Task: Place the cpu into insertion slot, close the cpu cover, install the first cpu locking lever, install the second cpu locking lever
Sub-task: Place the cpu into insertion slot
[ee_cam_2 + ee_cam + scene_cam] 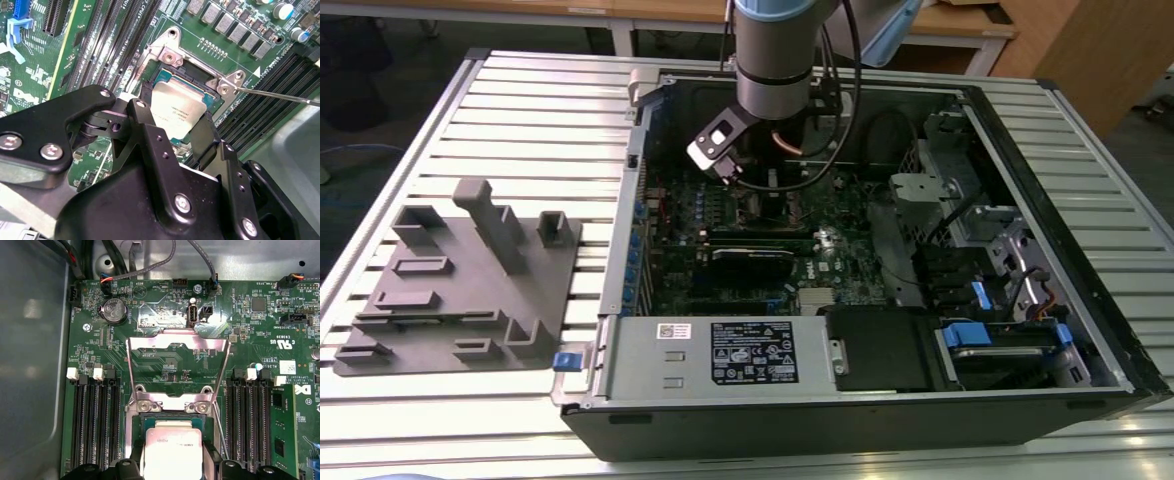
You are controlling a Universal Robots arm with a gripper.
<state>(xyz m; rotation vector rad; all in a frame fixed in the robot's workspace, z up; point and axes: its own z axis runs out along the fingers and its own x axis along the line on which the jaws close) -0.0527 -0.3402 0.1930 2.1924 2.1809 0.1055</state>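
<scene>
The cpu [172, 447], a flat square chip with a dull silver face, sits at the insertion slot [192, 75], whose black edge shows just beyond it. My gripper [173, 467] is shut on the cpu, with one black finger [145, 130] on each side of it. The cpu cover [175, 343], a thin silvery frame, is flipped open and lies back over the green board. A thin locking lever rod [280, 95] stands free beside the socket. In the exterior view my gripper [736, 178] reaches down into the open computer case.
Black memory slots [95, 425] run along both sides of the socket. The grey box with a black label [720, 350] fills the case's near side. Drive bays with blue latches [974, 335] are on the exterior view's right. A grey fixture plate [454, 280] lies outside on the slatted table.
</scene>
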